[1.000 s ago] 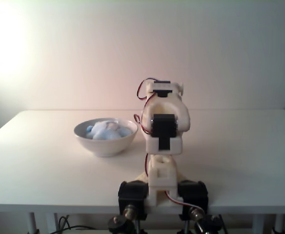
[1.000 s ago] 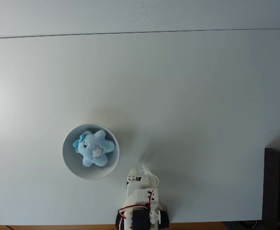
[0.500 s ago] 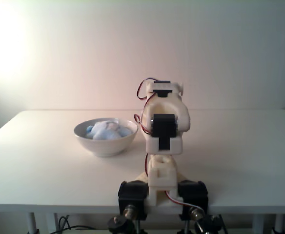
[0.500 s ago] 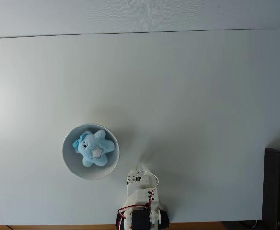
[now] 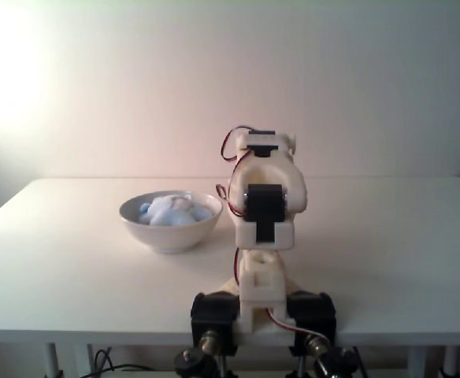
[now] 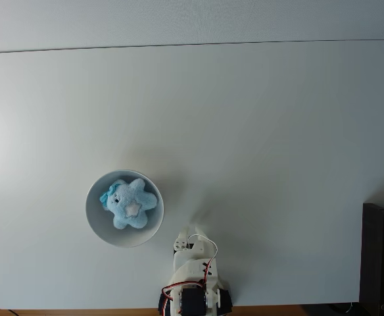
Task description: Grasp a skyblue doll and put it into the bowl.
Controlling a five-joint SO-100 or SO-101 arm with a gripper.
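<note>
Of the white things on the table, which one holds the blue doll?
The round bowl, left of the folded arm; the skyblue doll lies inside it.

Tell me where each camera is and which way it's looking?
A fixed view: sits low behind the arm's base, looking level across the white table toward the wall; the folded arm shows from behind.
A fixed view: hangs above, looking straight down at the table; the folded arm shows at the bottom edge.
Both fixed views share the bowl with the skyblue doll inside, left of the arm.
</note>
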